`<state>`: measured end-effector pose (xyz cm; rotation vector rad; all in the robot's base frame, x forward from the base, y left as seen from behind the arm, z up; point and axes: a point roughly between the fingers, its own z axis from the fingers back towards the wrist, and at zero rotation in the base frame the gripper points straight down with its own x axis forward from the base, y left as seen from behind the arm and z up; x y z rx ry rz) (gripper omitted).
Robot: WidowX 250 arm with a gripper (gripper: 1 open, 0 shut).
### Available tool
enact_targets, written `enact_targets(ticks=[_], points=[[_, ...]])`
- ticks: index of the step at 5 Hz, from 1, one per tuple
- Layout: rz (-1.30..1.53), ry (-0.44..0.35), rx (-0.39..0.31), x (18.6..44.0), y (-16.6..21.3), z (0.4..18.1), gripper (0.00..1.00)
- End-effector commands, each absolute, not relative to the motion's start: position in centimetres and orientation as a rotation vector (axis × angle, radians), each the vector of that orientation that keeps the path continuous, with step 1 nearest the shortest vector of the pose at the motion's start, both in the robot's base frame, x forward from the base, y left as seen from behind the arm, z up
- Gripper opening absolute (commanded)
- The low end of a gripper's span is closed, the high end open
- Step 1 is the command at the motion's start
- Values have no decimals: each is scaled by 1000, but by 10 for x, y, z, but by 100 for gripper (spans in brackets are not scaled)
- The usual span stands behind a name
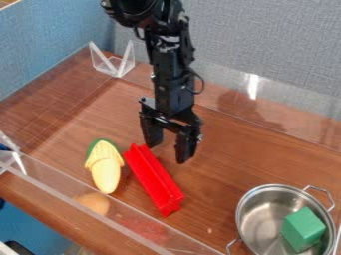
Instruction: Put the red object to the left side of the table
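Note:
The red object [155, 178] is a long bright red bar lying flat on the table [94, 105], near its front wall and angled from upper left to lower right. My gripper [168, 149] hangs from the black arm, pointing straight down, just behind and above the bar's far end. Its two dark fingers stand apart with nothing between them. The gripper does not touch the bar.
A yellow-and-green toy corn [103, 165] lies right beside the bar on its left. A metal pot [261, 211] holding a small green cube [304, 230] stands at the front right. Low clear acrylic walls [80, 194] edge the tabletop.

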<state>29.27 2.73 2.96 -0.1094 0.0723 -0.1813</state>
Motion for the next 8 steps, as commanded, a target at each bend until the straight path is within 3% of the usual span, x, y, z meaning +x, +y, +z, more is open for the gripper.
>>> enact_targets(ticks=[1,7,8], points=[[-145,-5,-96,297,35,50,100],[-43,11,-100,284,41,37,100],[-45,18,-95,284,41,36,0]])
